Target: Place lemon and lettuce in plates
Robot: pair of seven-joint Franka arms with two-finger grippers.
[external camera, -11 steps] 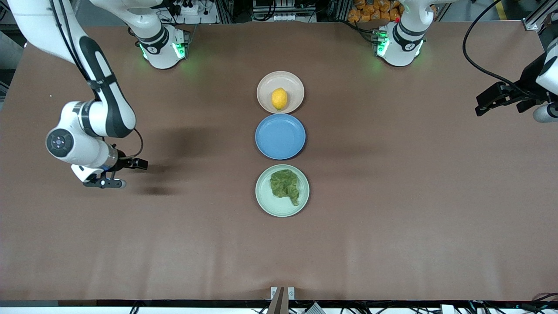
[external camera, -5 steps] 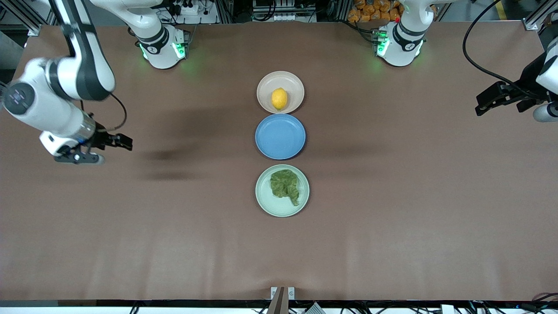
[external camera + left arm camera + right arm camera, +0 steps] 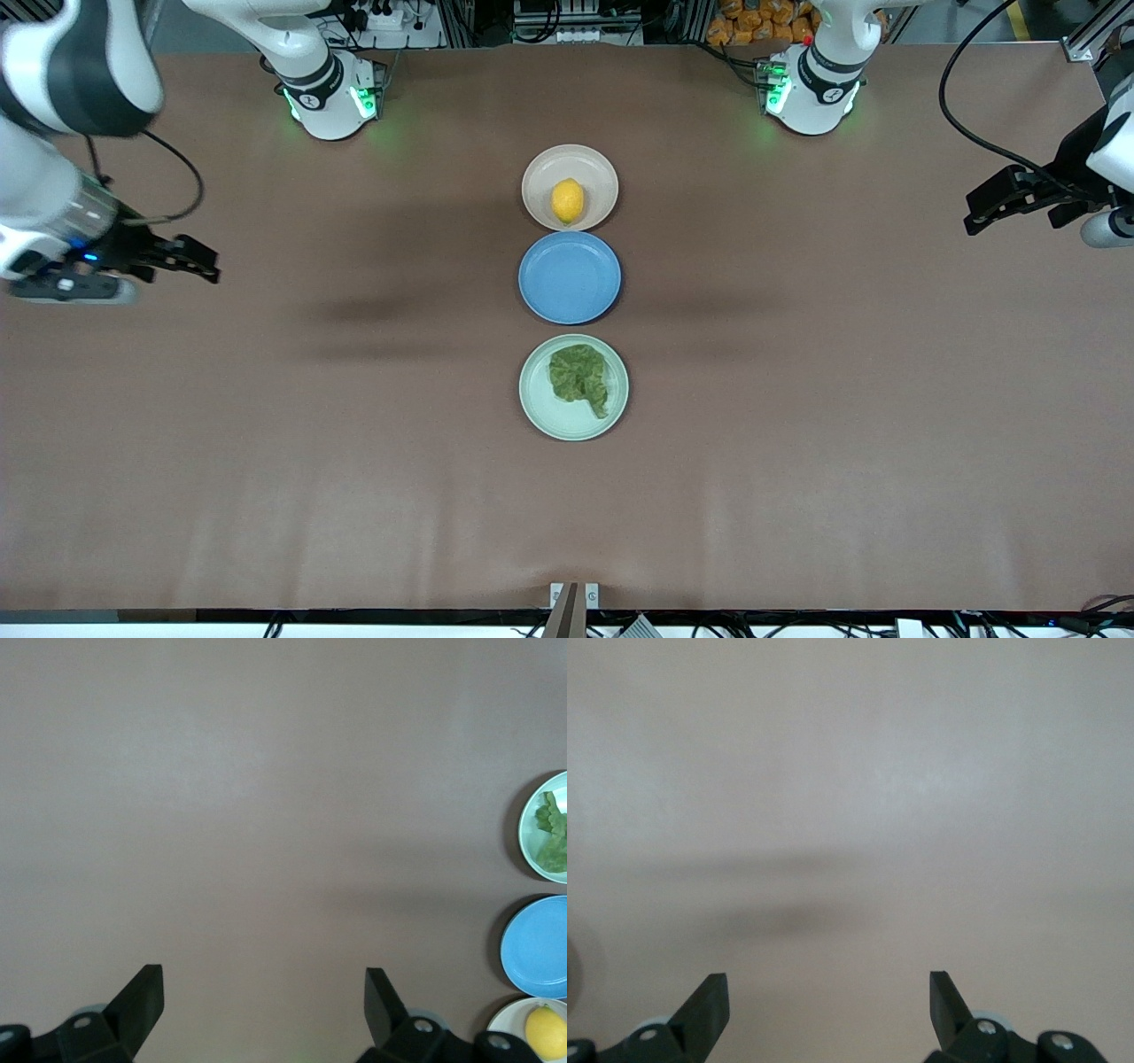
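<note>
The right tool [image 3: 199,261] has risen almost straight up since a second ago, fingers spread wide and holding nothing. Nearest the front camera, the lettuce [image 3: 580,376] lies in the mint green plate [image 3: 535,408]. Next comes the bare blue plate [image 3: 570,277]. Farthest in this row of 3, the lemon [image 3: 568,200] sits in the beige plate [image 3: 540,177]. The left tool [image 3: 992,208] waits over the left arm's end of the worktop, jaws wide, gripping nothing.
</note>
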